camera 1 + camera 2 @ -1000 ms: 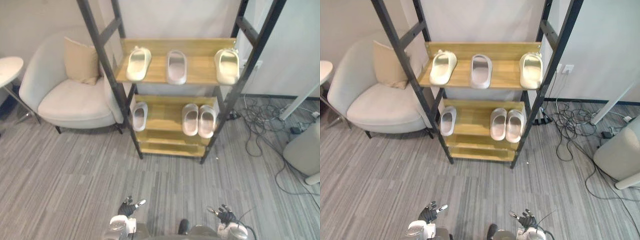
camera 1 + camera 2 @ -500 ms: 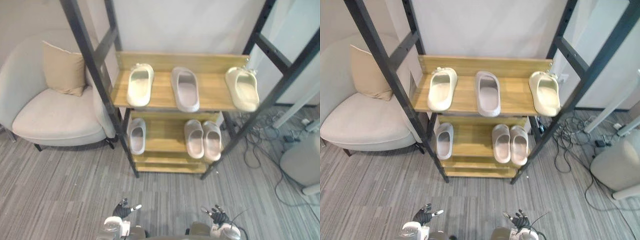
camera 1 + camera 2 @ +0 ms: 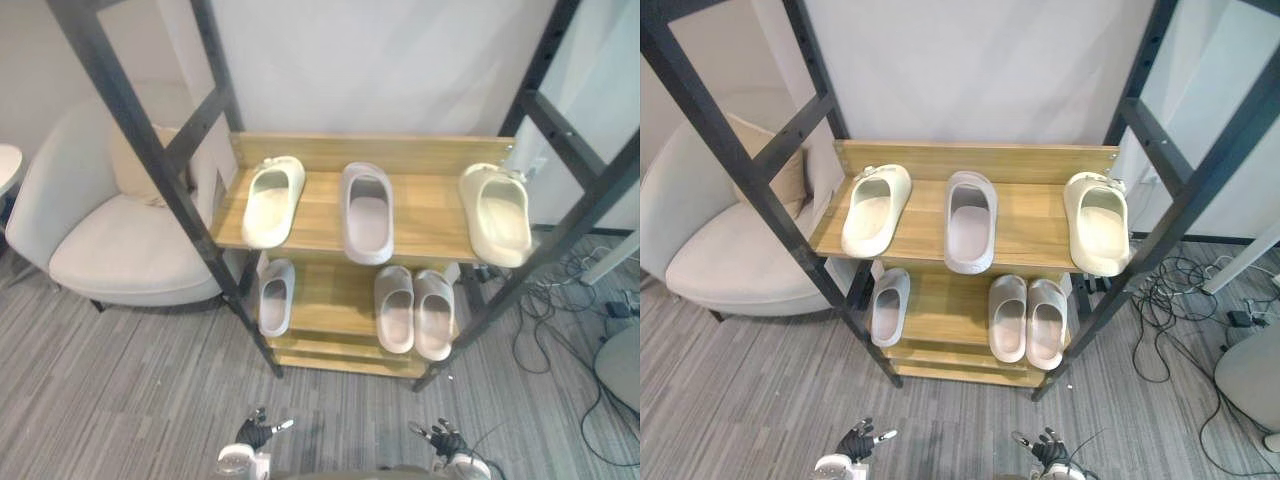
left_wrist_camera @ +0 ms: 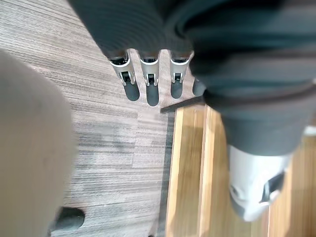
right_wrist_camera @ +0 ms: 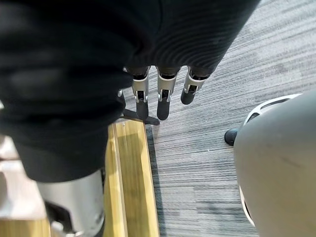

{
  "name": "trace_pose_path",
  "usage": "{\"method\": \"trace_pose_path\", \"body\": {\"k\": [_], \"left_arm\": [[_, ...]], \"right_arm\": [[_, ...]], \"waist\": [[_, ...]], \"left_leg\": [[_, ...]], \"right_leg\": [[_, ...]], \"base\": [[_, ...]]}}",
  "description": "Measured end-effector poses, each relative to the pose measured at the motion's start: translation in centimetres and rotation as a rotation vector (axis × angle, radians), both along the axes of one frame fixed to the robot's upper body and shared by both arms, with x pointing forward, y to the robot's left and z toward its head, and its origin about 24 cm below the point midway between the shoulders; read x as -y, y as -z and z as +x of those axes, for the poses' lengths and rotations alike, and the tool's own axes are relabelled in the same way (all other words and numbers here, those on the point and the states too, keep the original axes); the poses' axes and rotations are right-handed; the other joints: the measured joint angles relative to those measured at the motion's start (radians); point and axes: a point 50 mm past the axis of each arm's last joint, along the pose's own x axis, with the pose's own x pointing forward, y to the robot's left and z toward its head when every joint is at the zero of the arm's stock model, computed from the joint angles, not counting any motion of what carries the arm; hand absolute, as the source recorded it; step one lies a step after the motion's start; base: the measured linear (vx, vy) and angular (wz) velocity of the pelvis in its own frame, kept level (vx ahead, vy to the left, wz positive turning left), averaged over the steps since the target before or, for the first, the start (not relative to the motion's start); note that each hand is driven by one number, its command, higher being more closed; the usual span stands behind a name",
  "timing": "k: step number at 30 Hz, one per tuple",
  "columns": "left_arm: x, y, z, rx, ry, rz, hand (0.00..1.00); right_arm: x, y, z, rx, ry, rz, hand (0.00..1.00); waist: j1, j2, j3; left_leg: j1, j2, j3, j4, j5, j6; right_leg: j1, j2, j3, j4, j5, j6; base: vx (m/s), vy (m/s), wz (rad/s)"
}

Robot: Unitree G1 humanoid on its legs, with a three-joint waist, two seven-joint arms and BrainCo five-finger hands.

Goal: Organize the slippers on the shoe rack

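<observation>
We see left robot hand (image 3: 255, 432) and right robot hand (image 3: 443, 438) low and near; fingers wide, empty. Beyond, shoe rack (image 3: 370, 148) carries three upper slippers (image 3: 367, 210) on top shelf; three lower slippers (image 3: 275, 296) beneath.

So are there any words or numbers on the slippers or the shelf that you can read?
None: no words, numbers or signs can be read.
The slippers look plain, with no print showing.
The shoe rack shows bare wooden shelves and a dark frame, with no label or number to read.
</observation>
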Motion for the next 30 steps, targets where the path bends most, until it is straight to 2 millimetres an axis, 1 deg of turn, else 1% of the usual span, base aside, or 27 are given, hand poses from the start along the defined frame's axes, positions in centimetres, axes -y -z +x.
{"method": "trace_pose_path", "body": {"k": [2,3,5,7,10,11,13,15,18,19,23,24,28,29,30], "left_arm": [[-0.2,0.1,-0.3,-0.008,-0.002,0.005,0.0],[-0.1,0.1,-0.3,-0.008,0.001,0.004,0.0],[0.1,0.1,-0.2,-0.006,0.008,0.002,0.0],[0.4,0.0,0.2,-0.001,0.025,-0.002,0.0],[0.4,0.1,0.0,-0.01,0.026,0.0,0.0],[0.4,0.2,-0.1,-0.014,0.026,0.0,0.0],[0.4,0.2,-0.2,-0.016,0.027,0.0,0.0],[0.5,0.2,-0.2,-0.021,0.04,0.005,0.0],[0.2,0.2,-0.2,-0.021,0.053,0.022,0.0],[0.0,0.3,-0.6,-0.031,0.049,0.027,0.0],[0.0,0.3,-0.7,-0.033,0.042,0.042,0.0],[0.0,0.3,-0.7,-0.033,0.047,0.044,0.0],[0.1,0.4,-1.1,-0.04,0.059,0.046,0.0],[0.2,0.5,-1.2,-0.042,0.069,0.047,0.0],[0.2,0.5,-1.3,-0.045,0.071,0.047,0.0]], "right_arm": [[-0.1,0.0,-0.1,-0.001,0.003,0.001,0.0],[-0.1,0.0,-0.1,-0.001,0.005,0.0,0.0],[-0.1,0.0,0.1,0.004,0.008,-0.001,0.0],[-0.1,-0.1,0.2,0.007,0.009,-0.002,0.0],[-0.1,-0.1,0.2,0.009,0.015,-0.003,0.0],[-0.1,-0.1,0.2,0.01,0.015,-0.004,0.0],[-0.1,-0.2,0.4,0.019,0.014,-0.006,0.0],[-0.1,-0.4,0.7,0.037,0.012,-0.019,0.0],[-0.4,-0.9,1.1,0.083,-0.008,-0.035,0.0],[-0.5,-1.6,1.5,0.134,-0.025,-0.047,0.0],[-0.3,-4.8,2.7,0.322,-0.076,-0.132,0.0],[-0.1,-6.2,2.9,0.386,-0.09,-0.166,0.0],[0.9,-10.4,4.1,0.574,-0.09,-0.271,0.0],[1.3,-12.0,4.6,0.645,-0.077,-0.299,0.0],[1.5,-13.3,5.1,0.703,-0.077,-0.331,0.0]], "waist": [[0.0,-0.001,0.004],[-0.001,-0.003,0.004],[-0.006,-0.006,0.008],[-0.007,-0.002,0.012],[-0.009,-0.002,0.012],[-0.013,-0.002,0.011],[-0.015,0.002,0.011],[-0.026,0.002,0.011],[-0.018,-0.01,0.012],[-0.02,-0.01,0.01],[-0.032,-0.013,0.005],[-0.034,-0.011,0.002],[-0.055,-0.004,-0.009],[-0.063,-0.002,-0.014],[-0.063,-0.002,-0.016]], "left_leg": [[0.018,-0.004,0.004,-0.003,0.008,0.004],[0.037,-0.012,0.01,-0.043,0.015,0.013],[0.08,-0.034,0.022,-0.173,0.047,0.026],[0.097,-0.036,0.025,-0.238,0.057,0.029],[0.129,-0.032,0.029,-0.303,0.057,0.029],[0.145,-0.032,0.034,-0.332,0.057,0.029],[0.15,-0.03,0.048,-0.369,0.056,0.029],[0.151,-0.029,0.05,-0.405,0.046,0.028],[0.164,-0.031,0.077,-0.409,0.044,0.029],[0.168,-0.031,0.093,-0.408,0.039,0.028],[0.16,-0.032,0.113,-0.409,0.032,0.02],[0.16,-0.031,0.12,-0.41,0.032,0.018],[0.163,-0.031,0.127,-0.41,0.035,0.023],[0.166,-0.031,0.13,-0.41,0.035,0.023],[0.171,-0.031,0.129,-0.41,0.035,0.023]], "right_leg": [[0.027,0.0,0.015,-0.026,0.011,0.002],[0.027,-0.002,0.021,-0.036,0.019,0.002],[0.019,-0.007,0.026,-0.078,0.051,0.003],[0.004,0.0,0.031,-0.099,0.073,-0.001],[0.01,0.014,0.053,-0.13,0.1,-0.004],[0.012,0.02,0.065,-0.155,0.12,-0.002],[-0.003,0.026,0.078,-0.161,0.135,-0.002],[-0.023,0.031,0.084,-0.167,0.154,0.001],[-0.026,0.027,0.116,-0.168,0.17,0.003],[-0.031,0.027,0.134,-0.169,0.173,0.004],[-0.057,0.03,0.163,-0.168,0.181,0.008],[-0.063,0.033,0.171,-0.168,0.181,0.008],[-0.067,0.041,0.181,-0.168,0.185,0.002],[-0.067,0.043,0.184,-0.168,0.185,0.002],[-0.067,0.044,0.19,-0.168,0.185,0.002]], "base": [[0.0,0.069,-0.2],[-0.01,0.076,-0.24],[-0.03,0.041,-0.09],[-0.07,0.04,-0.05],[-0.07,0.061,-0.23],[-0.11,0.087,-0.27],[-0.12,0.077,-0.19],[-0.16,0.066,-0.07],[-0.16,0.054,-0.31],[-0.09,0.018,-0.36],[-0.07,-0.008,-0.26],[0.0,-0.022,-0.16],[0.04,-0.011,-0.1],[0.08,-0.001,-0.13],[0.07,0.007,-0.14]]}}
